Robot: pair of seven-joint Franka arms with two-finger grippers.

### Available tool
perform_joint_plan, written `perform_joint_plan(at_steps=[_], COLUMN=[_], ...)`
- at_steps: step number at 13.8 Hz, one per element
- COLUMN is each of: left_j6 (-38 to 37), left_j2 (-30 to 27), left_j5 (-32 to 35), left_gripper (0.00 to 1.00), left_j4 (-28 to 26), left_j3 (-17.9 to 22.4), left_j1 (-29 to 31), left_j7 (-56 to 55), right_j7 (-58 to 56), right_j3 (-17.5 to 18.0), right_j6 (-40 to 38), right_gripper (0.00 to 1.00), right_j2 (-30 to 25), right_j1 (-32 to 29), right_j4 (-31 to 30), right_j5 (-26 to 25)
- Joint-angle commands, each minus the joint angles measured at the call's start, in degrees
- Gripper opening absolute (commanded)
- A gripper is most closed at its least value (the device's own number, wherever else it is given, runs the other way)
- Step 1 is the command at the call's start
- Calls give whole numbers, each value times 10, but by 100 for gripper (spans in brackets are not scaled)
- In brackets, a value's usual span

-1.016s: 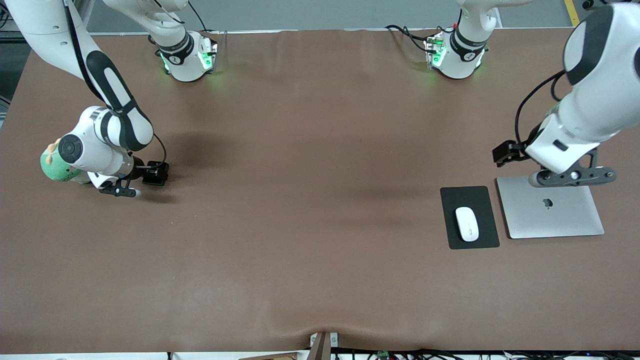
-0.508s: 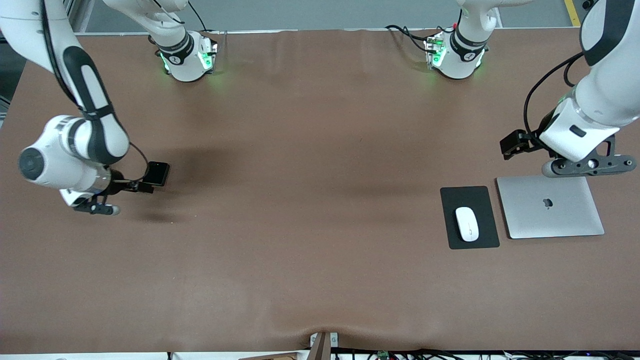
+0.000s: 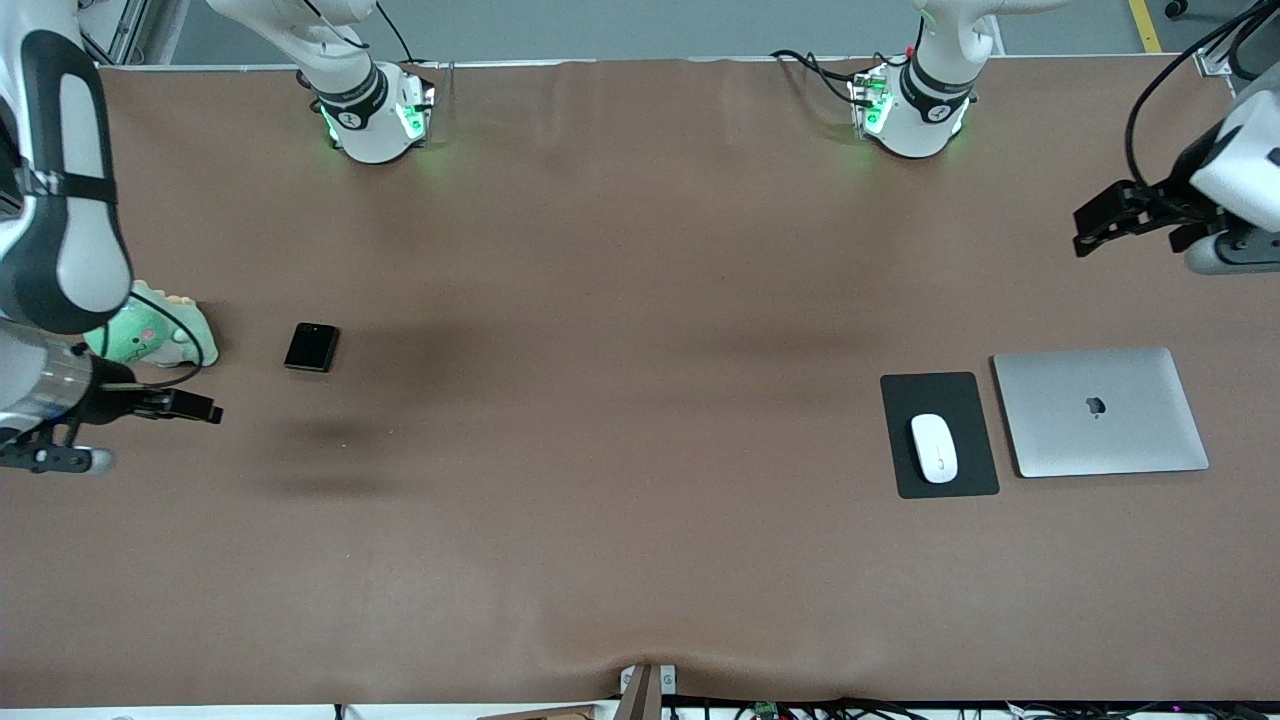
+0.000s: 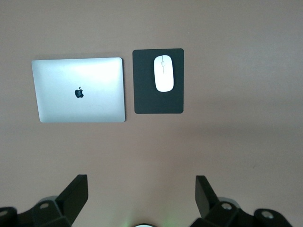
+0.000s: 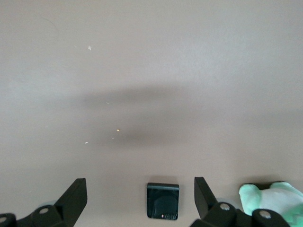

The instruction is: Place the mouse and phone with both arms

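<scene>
The right gripper [image 5: 139, 198] hangs high over the brown table [image 5: 151, 71], its fingers [image 5: 75, 194] spread wide with nothing between them. The phone [image 5: 163, 201] lies flat on the table, near a green plush toy [image 5: 270, 198].

Silver laptop [image 3: 1100, 412] shut, just beside black pad [image 3: 938, 434]; green plush [image 3: 145, 336] apart.

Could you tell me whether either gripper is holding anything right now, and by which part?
Nothing is held: left gripper and right gripper are open and empty.
</scene>
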Motion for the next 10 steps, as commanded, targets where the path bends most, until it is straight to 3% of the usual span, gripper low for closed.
perform_joint_plan(at_steps=[1, 4, 6, 10], left_j6=[-3, -6, -19, -32], left_j2=[-13, -8, -10, -9], left_j5=[-13, -10, -8, -2], left_gripper=[100, 100, 100, 100], left_j4=[-6, 11, 11, 7], left_j3=[32, 49, 47, 42], left_j1=[-24, -38, -36, -33], left_j7=[10, 9, 13, 75], right_j7=[-5, -7, -7, 0], right_j3=[7, 9, 8, 7], right_j6=[-55, -72, -87, -233], right_gripper=[100, 100, 100, 100], right_j2=[38, 34, 19, -49], right_j1=[-24, -38, -36, -42], right_j4=[95, 167, 177, 169], right_j5=[-3, -1, 0, 0])
